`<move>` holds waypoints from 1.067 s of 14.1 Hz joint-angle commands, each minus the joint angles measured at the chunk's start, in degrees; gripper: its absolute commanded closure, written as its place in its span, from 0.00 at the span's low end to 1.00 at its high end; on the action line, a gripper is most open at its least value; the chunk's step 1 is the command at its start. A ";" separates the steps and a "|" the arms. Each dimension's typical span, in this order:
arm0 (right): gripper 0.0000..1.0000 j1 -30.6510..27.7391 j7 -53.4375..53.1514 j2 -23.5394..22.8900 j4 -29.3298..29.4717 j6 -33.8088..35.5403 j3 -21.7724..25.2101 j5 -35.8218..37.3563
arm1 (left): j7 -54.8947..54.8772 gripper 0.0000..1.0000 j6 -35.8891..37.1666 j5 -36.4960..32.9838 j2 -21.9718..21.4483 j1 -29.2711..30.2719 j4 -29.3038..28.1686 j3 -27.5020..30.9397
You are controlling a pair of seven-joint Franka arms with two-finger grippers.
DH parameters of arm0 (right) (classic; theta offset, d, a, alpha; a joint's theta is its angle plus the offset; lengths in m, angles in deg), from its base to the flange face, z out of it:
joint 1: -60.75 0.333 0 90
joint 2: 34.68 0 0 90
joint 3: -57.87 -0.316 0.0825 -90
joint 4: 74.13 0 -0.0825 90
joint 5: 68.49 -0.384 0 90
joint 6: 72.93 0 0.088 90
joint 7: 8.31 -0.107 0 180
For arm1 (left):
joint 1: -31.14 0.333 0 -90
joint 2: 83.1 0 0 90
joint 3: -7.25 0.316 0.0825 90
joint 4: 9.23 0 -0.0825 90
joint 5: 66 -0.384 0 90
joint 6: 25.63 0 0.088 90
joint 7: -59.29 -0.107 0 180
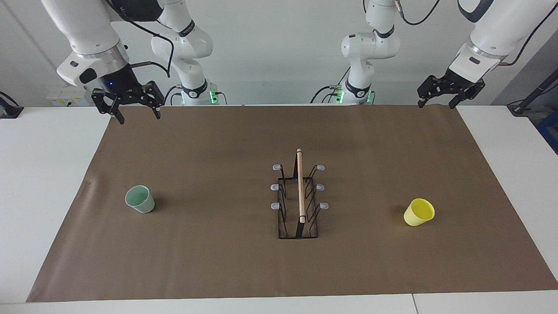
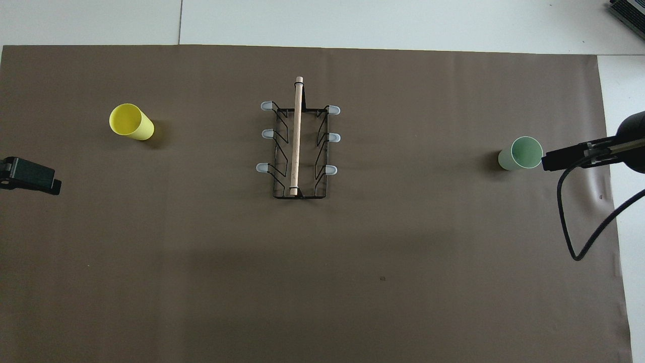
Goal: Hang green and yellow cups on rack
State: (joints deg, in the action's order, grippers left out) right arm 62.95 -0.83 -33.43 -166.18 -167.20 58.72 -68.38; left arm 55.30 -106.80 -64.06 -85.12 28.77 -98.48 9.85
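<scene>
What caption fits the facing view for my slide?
Both open grippers, left and right, hang above the mat's edge; green cup and yellow cup flank the empty rack.

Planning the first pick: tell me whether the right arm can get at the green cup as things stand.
Probably yes. The green cup stands upright and alone on the brown mat at the right arm's end, well apart from the rack. The right gripper is open, raised over the mat's edge, with nothing between.
</scene>
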 commanded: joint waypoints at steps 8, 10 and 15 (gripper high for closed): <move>0.00 6.75 23.08 -10.56 0.91 -3.91 -0.06 19.98 | 22.85 0.00 -3.00 2.45 16.93 4.20 6.44 1.00; 0.00 8.00 27.82 -11.36 -0.05 -4.26 -0.15 23.86 | 29.55 0.00 -7.57 5.52 21.24 6.48 7.16 1.18; 0.00 13.10 39.18 -11.54 -3.48 -5.22 -0.24 40.30 | 43.87 0.00 -13.56 23.25 32.25 13.78 12.70 1.18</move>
State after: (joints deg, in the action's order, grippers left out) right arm 74.62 35.29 -45.60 -167.07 -171.10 58.38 -32.29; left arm 93.32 -119.28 -46.64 -56.63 40.45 -89.57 11.32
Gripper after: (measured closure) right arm 0.000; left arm 0.000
